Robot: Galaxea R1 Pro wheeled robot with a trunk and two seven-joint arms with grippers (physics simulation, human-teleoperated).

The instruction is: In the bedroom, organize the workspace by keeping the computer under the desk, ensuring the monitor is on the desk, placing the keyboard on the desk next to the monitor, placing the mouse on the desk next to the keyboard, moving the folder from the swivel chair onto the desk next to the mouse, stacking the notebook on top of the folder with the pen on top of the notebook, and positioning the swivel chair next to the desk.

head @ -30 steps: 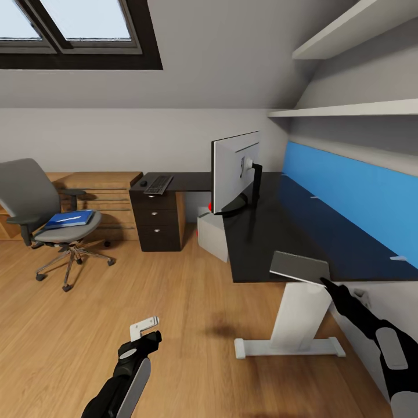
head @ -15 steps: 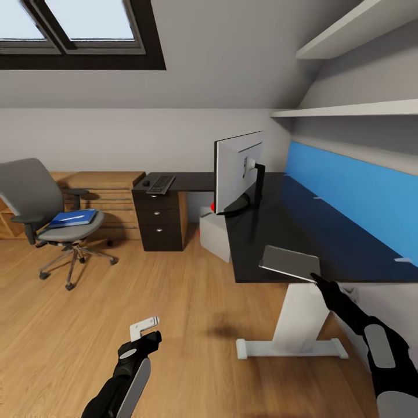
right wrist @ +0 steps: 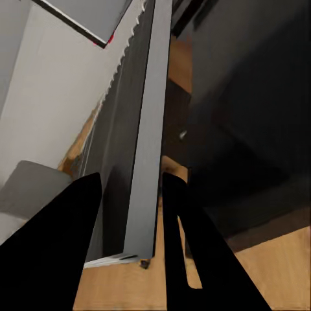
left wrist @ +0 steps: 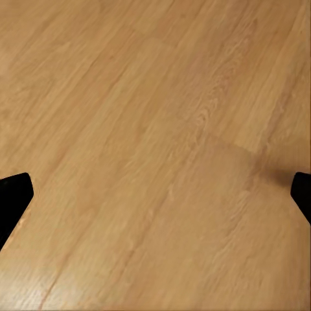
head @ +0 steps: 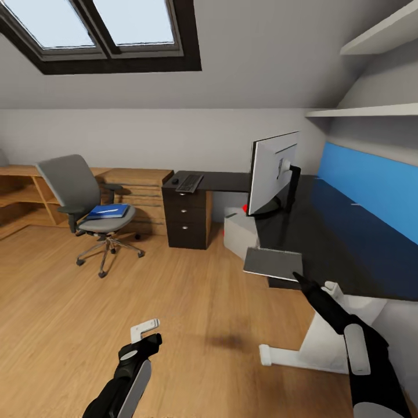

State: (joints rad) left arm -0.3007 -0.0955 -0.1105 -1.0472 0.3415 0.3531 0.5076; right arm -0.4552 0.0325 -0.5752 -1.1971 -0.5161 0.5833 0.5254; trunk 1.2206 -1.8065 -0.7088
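My right gripper (head: 299,277) is shut on a corner of the thin grey notebook (head: 273,262), held level and jutting past the near corner of the black desk (head: 348,244). In the right wrist view the notebook (right wrist: 146,129) sits edge-on between the fingers of the right gripper (right wrist: 133,181). The monitor (head: 271,173) stands on the desk, and the grey computer (head: 241,232) is beneath it. Keyboard (head: 190,183) and mouse (head: 175,181) lie above the drawer unit. The swivel chair (head: 87,197) carries the blue folder (head: 108,211). My left gripper (head: 148,332) hangs open over the floor (left wrist: 155,129).
A wooden chest of drawers (head: 139,186) and low wooden shelving (head: 17,194) line the back wall behind the chair. A blue wall panel (head: 371,186) and white shelves (head: 371,110) run along the desk's right side. Wooden floor (head: 191,302) lies between me and the chair.
The camera has swung left, shifting the whole picture right. My right gripper has drawn the notebook from the desktop out past the desk's near corner. The left arm has kept still.
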